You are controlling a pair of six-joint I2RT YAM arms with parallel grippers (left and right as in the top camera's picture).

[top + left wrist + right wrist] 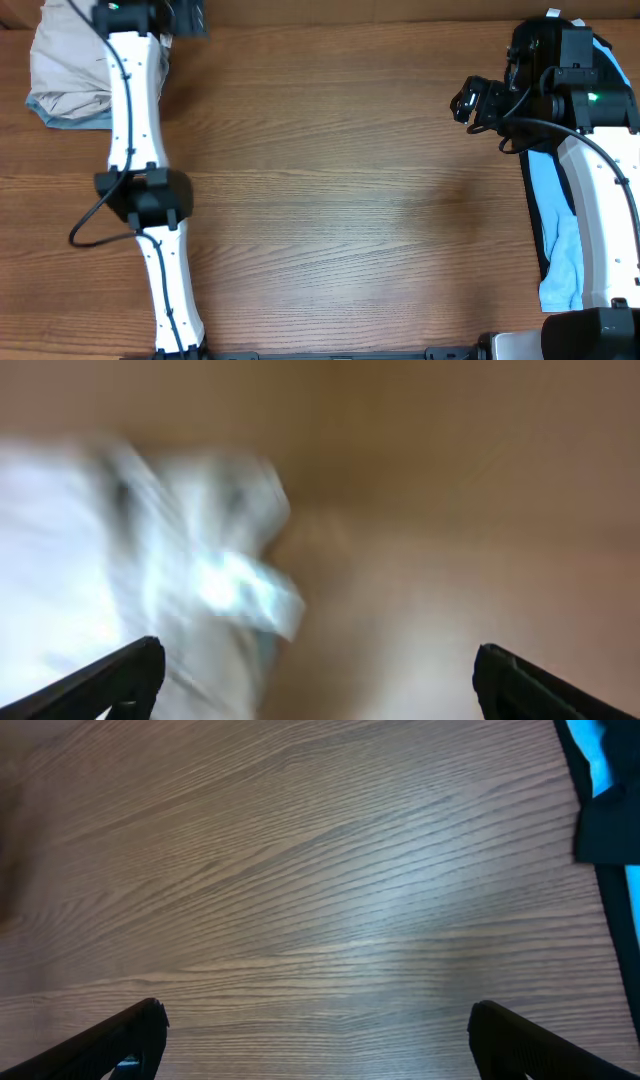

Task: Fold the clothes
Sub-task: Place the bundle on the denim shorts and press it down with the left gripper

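The clothes (65, 60), a bunched pile of light beige shorts, lie at the table's far left corner. In the blurred left wrist view they appear as a pale mass of clothes (120, 550) at the left. My left gripper (185, 18) is at the far edge just right of the pile. In its wrist view the left gripper (320, 675) is open, with nothing between its fingers (125, 675). My right gripper (465, 100) hovers at the far right, far from the shorts. The right gripper (320, 1035) is open and empty over bare wood.
A blue-grey fabric edge (75, 120) pokes out beneath the beige pile. Black and light-blue garments (560, 250) lie along the right edge under the right arm, and the same garments (600, 810) show at the right wrist view's top right. The wooden table (350, 200) spans the middle.
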